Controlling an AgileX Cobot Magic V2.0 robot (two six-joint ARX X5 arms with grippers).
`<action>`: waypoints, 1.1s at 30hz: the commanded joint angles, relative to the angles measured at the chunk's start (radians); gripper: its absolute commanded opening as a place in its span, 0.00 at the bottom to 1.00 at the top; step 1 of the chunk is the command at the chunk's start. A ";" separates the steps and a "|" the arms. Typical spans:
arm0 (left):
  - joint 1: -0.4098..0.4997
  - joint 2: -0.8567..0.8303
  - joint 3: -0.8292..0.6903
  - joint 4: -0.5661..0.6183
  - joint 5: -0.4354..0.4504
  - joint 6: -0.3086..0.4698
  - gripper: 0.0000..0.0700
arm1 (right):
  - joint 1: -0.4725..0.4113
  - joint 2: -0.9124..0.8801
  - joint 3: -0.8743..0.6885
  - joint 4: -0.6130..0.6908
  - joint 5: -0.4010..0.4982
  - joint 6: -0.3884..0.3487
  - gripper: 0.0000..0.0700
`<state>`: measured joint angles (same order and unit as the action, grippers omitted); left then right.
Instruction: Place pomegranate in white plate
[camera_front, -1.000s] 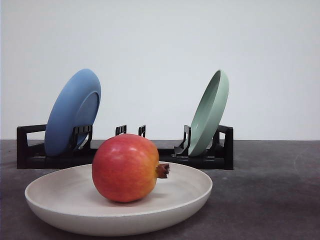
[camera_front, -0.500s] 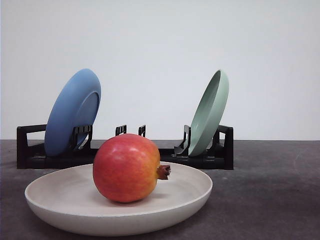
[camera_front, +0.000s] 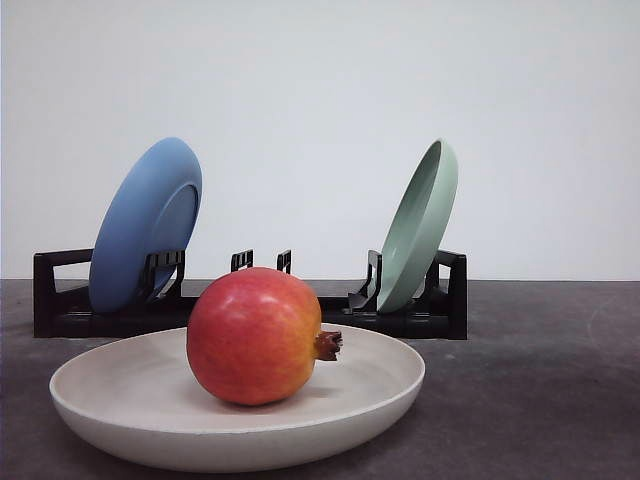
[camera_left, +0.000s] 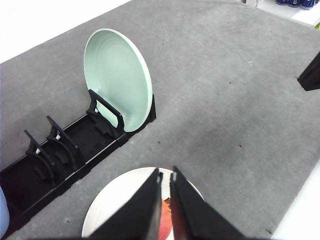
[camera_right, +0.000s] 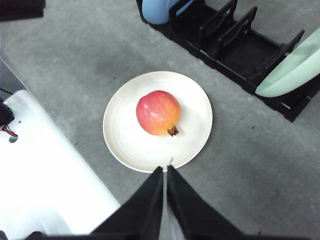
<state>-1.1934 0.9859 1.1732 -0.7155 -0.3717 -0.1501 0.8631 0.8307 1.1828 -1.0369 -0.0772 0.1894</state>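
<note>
Resting on its side in the front view, the pomegranate (camera_front: 254, 336) sits inside the white plate (camera_front: 130, 440), a little left of the plate's middle, its brown crown nub pointing right; behind it a black rack (camera_front: 440, 322) on the dark worktop (camera_front: 540, 400) holds a blue plate (camera_front: 145, 225) and a pale green plate (camera_front: 420, 225) on edge. Judging from this, the placing looks done, and the step in hand is to pull clear without disturbing the fruit, which is round and could roll if the rim is knocked. From the left wrist view, the left gripper (camera_left: 165, 176) hangs above the plate's edge with its jaws nearly together and nothing between them; a sliver of red fruit shows just beyond the tips, so a straight rise away from the plate seems the safest line, keeping off the rack and the green plate beyond. From the right wrist view, the right gripper (camera_right: 164, 169) is also narrowed to a slit and empty, its tips over the near rim of the white plate, with the pomegranate well inside the dish, apart from the rim on all sides; it too should back off upward, not sweep sideways across the rim.
</note>
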 joint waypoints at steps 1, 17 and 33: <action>-0.010 0.006 0.017 0.003 -0.005 -0.001 0.01 | 0.011 0.004 0.020 0.012 0.000 -0.007 0.01; 0.264 -0.018 0.017 0.390 -0.047 0.314 0.01 | 0.011 0.004 0.020 0.012 0.000 -0.007 0.01; 1.049 -0.276 -0.165 0.556 0.428 0.374 0.01 | 0.011 0.004 0.020 0.012 0.000 -0.007 0.01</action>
<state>-0.1586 0.7201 1.0248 -0.1723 0.0510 0.2143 0.8631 0.8307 1.1828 -1.0351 -0.0772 0.1879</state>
